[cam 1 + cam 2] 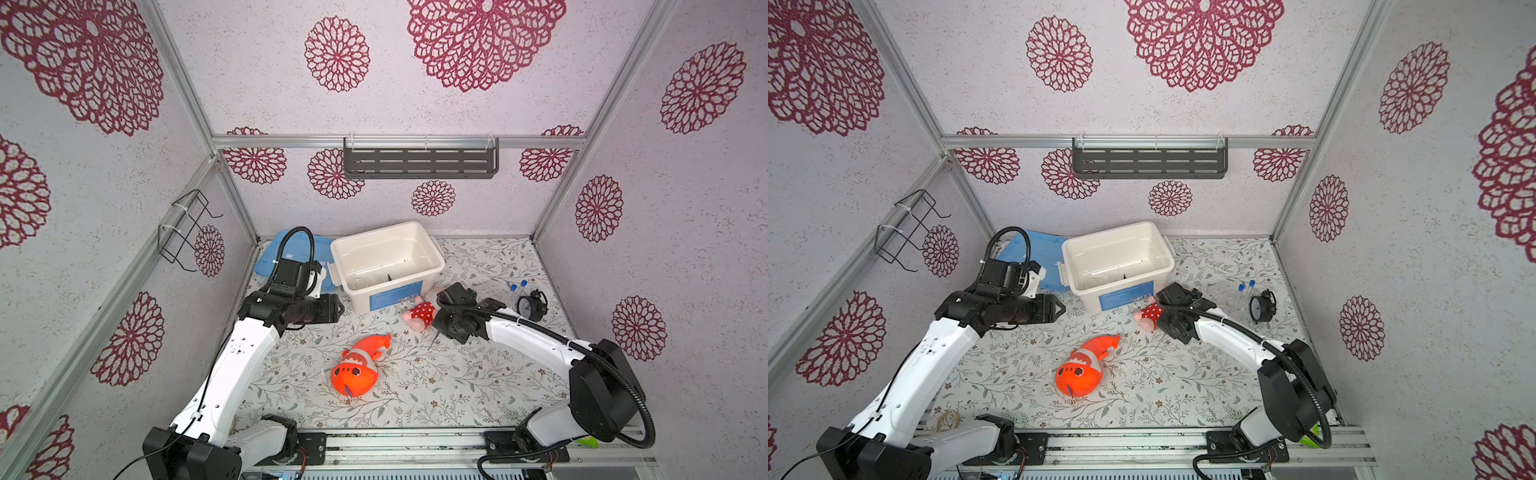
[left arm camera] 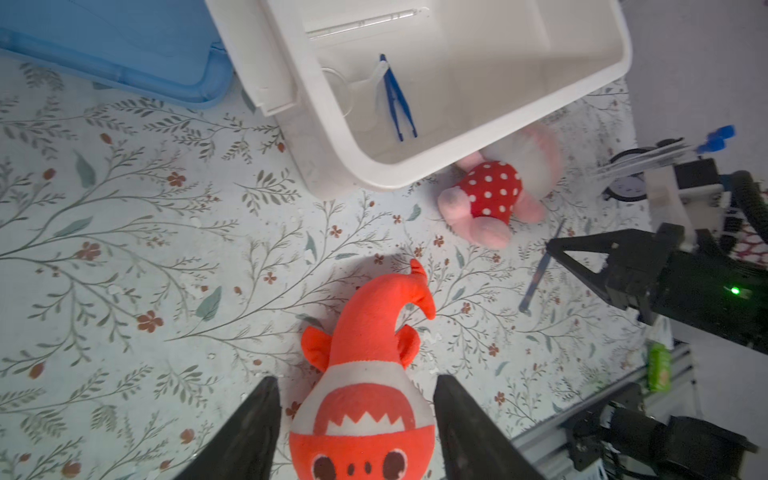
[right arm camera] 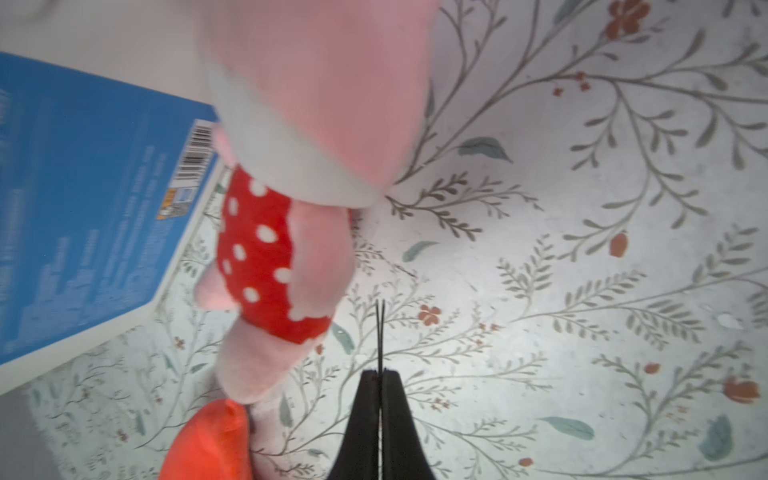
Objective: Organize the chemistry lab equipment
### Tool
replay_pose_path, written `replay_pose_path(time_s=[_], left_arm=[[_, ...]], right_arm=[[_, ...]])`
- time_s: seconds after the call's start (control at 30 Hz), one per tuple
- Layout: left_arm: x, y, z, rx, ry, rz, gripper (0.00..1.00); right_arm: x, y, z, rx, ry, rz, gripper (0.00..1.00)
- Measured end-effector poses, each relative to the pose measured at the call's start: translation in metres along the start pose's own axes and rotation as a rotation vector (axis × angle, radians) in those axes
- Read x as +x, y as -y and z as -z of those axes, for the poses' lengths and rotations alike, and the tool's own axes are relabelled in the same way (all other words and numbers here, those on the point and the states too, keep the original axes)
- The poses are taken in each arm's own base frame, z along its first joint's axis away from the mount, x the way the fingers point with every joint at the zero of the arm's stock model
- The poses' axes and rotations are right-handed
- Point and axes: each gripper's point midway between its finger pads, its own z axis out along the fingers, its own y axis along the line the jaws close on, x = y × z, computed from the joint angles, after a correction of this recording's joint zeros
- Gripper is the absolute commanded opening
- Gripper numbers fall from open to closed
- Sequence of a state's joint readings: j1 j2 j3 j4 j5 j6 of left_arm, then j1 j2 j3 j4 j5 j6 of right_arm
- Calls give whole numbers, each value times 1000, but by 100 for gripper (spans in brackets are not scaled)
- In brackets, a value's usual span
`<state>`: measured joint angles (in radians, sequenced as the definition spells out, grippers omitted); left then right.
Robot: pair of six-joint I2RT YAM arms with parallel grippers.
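Two tubes (image 1: 515, 296), one tweezers (image 2: 392, 89) — one bin (image 1: 374, 249)

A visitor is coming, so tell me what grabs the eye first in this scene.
The orange fish lies mid-mat, the brightest thing there; the left wrist view shows it between the jaws of the open left gripper. Behind it a pink doll in red dots lies beside the front of the white bin. Next to the doll, the right gripper is shut on a slim tool.
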<state>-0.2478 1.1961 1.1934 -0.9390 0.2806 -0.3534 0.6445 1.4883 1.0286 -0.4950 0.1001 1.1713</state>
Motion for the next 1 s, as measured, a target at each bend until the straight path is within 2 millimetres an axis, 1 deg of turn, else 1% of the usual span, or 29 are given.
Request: replay_pose_path(time_s=[0.13,0.2,0.27,0.37,0.43,0.53,0.6,0.67,0.77,1.0], left_arm=[[-8,13,3,58,21,-5,65],[-9,13,3,60,26,-1,65],[-10,11,3,48,29,4,66],[-13,8,6,22,43,7,68],[-17,9,10,17,59,0,69],[-23,11,17,18,81,-12,70],[-25,12,20,14,93,-16,70],[-24,11,23,6,98,-22,70],[-20,9,28,-6,95,-28,70],[-12,6,42,-31,101,-36,70]], right_arm=[[-12,-25,12,-67,27,-15,5],[-18,-38,21,-101,40,-28,4],[-27,-57,32,-146,57,-45,4],[-45,-97,53,-229,86,-57,4],[-60,-130,66,-290,107,-63,3],[-78,-169,76,-349,130,-69,2],[-85,-185,77,-354,135,-82,1],[-89,-196,71,-342,130,-111,0],[-92,-206,50,-313,113,-165,0],[-96,-210,-22,-180,91,-270,0]])
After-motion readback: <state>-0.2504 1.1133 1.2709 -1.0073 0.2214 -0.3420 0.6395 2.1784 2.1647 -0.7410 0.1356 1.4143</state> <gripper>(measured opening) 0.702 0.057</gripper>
